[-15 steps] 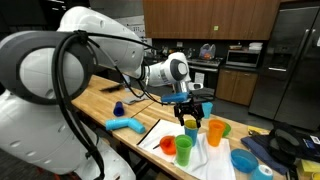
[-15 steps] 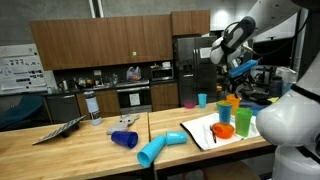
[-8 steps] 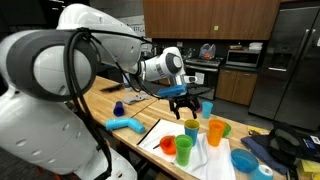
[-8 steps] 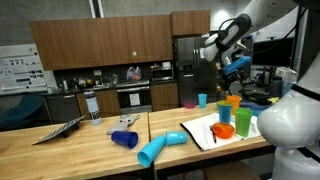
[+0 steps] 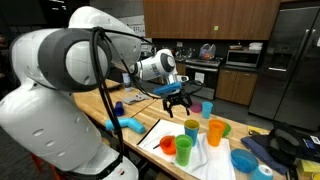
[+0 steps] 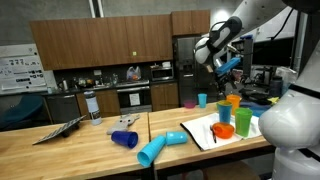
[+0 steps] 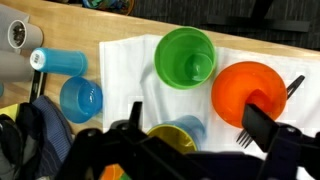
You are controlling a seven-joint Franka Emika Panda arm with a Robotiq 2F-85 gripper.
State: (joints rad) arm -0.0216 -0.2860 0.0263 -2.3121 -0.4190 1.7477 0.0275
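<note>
My gripper hangs open and empty in the air above the wooden counter; it also shows high up in an exterior view. In the wrist view its two black fingers frame a white cloth far below. On the cloth stand a green cup, an orange cup and a yellow cup nested in a blue one. A black fork lies by an orange bowl. The gripper touches nothing.
A blue cup and a light blue tube-like cup lie on their sides on the counter. A teal cup, a blue bowl and dark cloths sit nearby. Kitchen cabinets and a refrigerator stand behind.
The gripper has risen and drawn away from the cups, moving left in both exterior views. It stays open and empty. The cups have not moved.
</note>
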